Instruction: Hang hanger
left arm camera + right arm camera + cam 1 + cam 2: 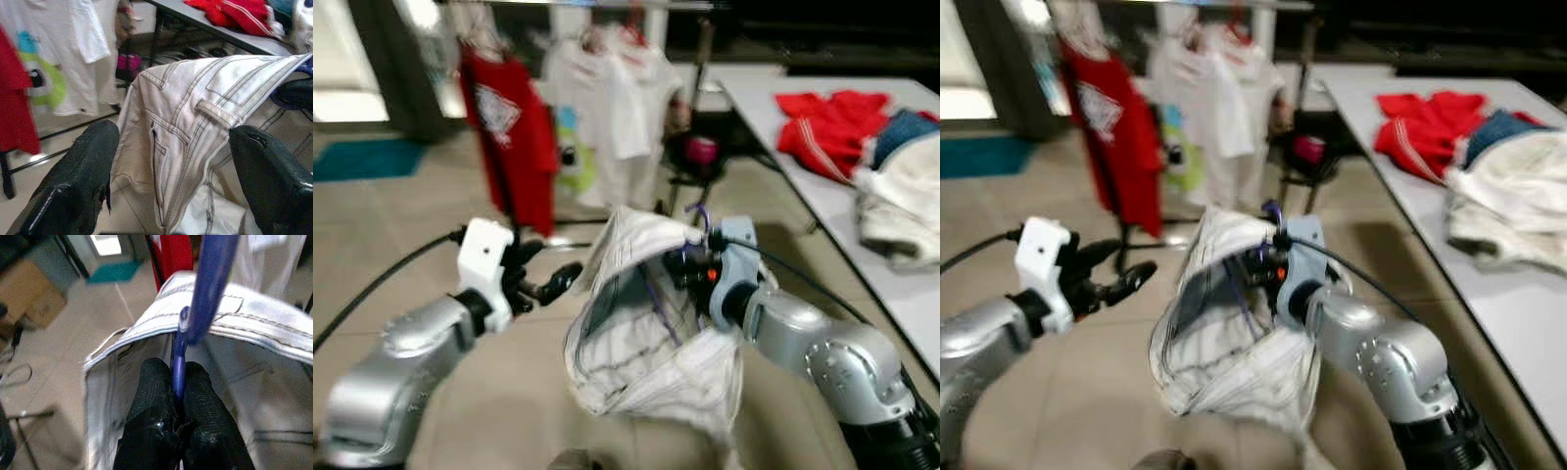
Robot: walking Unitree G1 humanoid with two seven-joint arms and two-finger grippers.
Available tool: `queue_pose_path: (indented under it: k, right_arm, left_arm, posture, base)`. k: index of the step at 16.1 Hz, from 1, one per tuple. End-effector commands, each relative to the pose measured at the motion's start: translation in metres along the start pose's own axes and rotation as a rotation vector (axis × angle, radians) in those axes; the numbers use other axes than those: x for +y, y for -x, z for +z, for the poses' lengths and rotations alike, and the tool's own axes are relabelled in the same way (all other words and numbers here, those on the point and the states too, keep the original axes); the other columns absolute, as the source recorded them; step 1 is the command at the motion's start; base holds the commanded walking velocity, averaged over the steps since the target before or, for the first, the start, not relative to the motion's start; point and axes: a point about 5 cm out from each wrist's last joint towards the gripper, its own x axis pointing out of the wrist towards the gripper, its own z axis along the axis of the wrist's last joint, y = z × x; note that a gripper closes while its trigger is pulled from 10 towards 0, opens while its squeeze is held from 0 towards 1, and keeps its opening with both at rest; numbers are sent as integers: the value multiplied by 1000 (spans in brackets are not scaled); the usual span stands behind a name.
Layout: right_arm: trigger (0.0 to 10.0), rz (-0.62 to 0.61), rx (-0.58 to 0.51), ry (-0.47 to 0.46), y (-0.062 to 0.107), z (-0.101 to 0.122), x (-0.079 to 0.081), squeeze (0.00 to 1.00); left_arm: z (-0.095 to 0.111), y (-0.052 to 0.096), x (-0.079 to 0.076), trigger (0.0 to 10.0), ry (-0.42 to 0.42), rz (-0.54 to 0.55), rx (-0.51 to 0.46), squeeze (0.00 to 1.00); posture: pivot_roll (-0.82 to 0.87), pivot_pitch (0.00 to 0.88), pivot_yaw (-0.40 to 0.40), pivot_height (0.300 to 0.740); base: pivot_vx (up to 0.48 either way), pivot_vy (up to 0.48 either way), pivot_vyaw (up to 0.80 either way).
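Nearest my head camera, the right arm (822, 352) is raised and bent inward, its right gripper (177, 382) clamped on the thin neck of the blue hanger (208, 289). In the right wrist view both black fingers (154, 391) pinch the blue shaft from either side, no gap between them. Pale stitched jeans (646, 333) are draped over the hanger and bunch down in front of the wrist, so I judge the neck grip is meant to keep the hook free above the waistband for the rail.

On the other side, the left arm (411, 362) is stretched forward at about the same height, its left gripper (548, 279) just beside the cloth. Its jaws stand apart, holding nothing; the left wrist view looks between them straight at the jeans pocket. That reads to me as a steadying hand kept ready.

Ahead stands the clothes rack (607, 8) with a red shirt (514, 127) and a white shirt (607, 108) already hung. It is well apart from the hanger, so the hanging is not yet done. To my right, a bench (773, 108) carries heaped clothes (881, 166).
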Motion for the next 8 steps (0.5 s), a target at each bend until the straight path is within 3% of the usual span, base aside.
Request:
queue_pose_path:
  k: [1,3,5,6,7,8]
  right_arm:
    - [10000,-51,-85,10,2,11,-9,0]
    - [10000,-125,-140,-5,2,10,-20,0]
    - [10000,-147,-186,-36,-2,14,-23,0]
    - [10000,-145,-184,-9,-5,17,-20,0]
    - [10000,-140,-183,34,-8,22,-18,0]
    - [10000,-140,-185,45,-9,23,-18,0]
  left_arm:
    - [0,-6,-7,10000,-27,13,-4,0]
    - [-3,-18,-15,10000,-101,48,2,0]
    - [-3,-28,-23,10000,-112,-38,-26,0]
    - [-4,-30,-27,10000,-66,-110,-43,0]
    - [-4,-32,-31,10000,-15,-191,-46,1000]
    - [-5,-32,-32,10000,-12,-212,-41,1000]
  posture:
    - [57,0,-25,740]
    - [82,0,-25,740]
    - [66,0,-19,740]
    - [47,0,-8,740]
    - [33,0,7,740]
    - [26,0,11,740]
  base:
    - [0,0,0]
    - [0,0,0]
    - [0,0,0]
    - [0,0,0]
    - [0,0,0]
    - [0,0,0]
